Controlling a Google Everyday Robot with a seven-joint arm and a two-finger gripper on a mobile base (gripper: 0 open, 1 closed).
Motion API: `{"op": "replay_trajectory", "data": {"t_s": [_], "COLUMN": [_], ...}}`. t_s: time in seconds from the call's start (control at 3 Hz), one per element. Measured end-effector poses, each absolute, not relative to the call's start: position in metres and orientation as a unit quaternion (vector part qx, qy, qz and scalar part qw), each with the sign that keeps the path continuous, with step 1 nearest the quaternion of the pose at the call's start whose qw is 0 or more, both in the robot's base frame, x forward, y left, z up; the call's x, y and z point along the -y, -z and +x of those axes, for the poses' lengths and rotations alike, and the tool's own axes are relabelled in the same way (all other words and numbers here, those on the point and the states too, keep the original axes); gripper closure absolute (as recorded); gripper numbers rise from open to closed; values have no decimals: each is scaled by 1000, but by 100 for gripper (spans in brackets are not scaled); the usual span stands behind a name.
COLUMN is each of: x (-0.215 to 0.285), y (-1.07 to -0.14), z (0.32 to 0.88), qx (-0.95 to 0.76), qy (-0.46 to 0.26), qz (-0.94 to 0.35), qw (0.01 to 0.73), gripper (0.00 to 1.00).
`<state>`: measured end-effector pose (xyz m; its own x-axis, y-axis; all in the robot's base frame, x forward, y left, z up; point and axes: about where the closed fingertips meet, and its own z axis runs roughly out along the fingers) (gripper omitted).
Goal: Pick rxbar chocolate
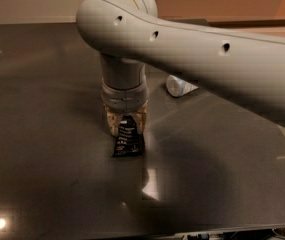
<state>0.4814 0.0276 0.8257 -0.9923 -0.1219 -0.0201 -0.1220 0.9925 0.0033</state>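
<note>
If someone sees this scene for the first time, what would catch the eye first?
The big pale grey arm stretches across from the right and fills the upper half. Its claw points down at the middle of the dark table, closed on the upper end of the black rxbar chocolate. A bottle lies behind, partly hidden by the arm.

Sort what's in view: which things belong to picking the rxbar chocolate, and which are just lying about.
For the job:
- rxbar chocolate, on the table
- gripper, down at the table, closed on the bar's upper end

Lying about:
- clear bottle, partly hidden behind the arm
</note>
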Motion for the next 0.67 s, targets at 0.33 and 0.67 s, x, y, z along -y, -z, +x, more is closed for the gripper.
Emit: {"op": "replay_trajectory", "data": {"t_s": [0.33, 0.67], "x": [-29, -31], "y": [-830, -833], "z": [482, 481], "qx": [-998, -998], "qy": [-11, -21], "qz": [-55, -51], "qw": [17, 21], "gripper": [100, 100]}}
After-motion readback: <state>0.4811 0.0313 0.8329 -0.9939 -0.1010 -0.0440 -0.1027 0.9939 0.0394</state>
